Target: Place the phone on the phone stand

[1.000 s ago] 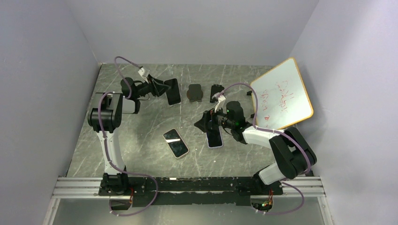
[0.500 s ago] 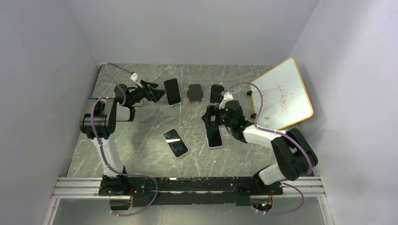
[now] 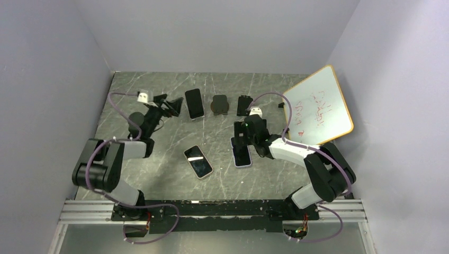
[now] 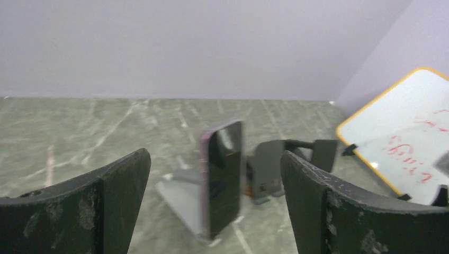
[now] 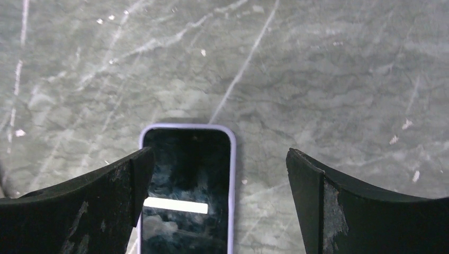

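A dark phone in a purple case (image 3: 194,103) stands upright on a grey phone stand (image 4: 177,196) at the back of the table; it also shows in the left wrist view (image 4: 222,177). My left gripper (image 3: 170,107) is open and empty, just left of that phone and apart from it (image 4: 214,156). A lilac-cased phone (image 3: 242,155) lies flat, screen up. My right gripper (image 3: 240,138) is open just above its far end; in the right wrist view (image 5: 219,153) the phone (image 5: 186,185) lies nearer the left finger. A white-cased phone (image 3: 198,161) lies flat to its left.
Two empty dark stands (image 3: 219,105) (image 3: 244,104) stand in a row right of the occupied one. A yellow-framed whiteboard (image 3: 317,106) leans at the back right, close behind my right arm. Grey walls close in the table on three sides.
My left gripper has let go of the purple-cased phone on its stand and drawn back to the left. My right gripper has turned and shifted slightly over the lilac-cased phone.
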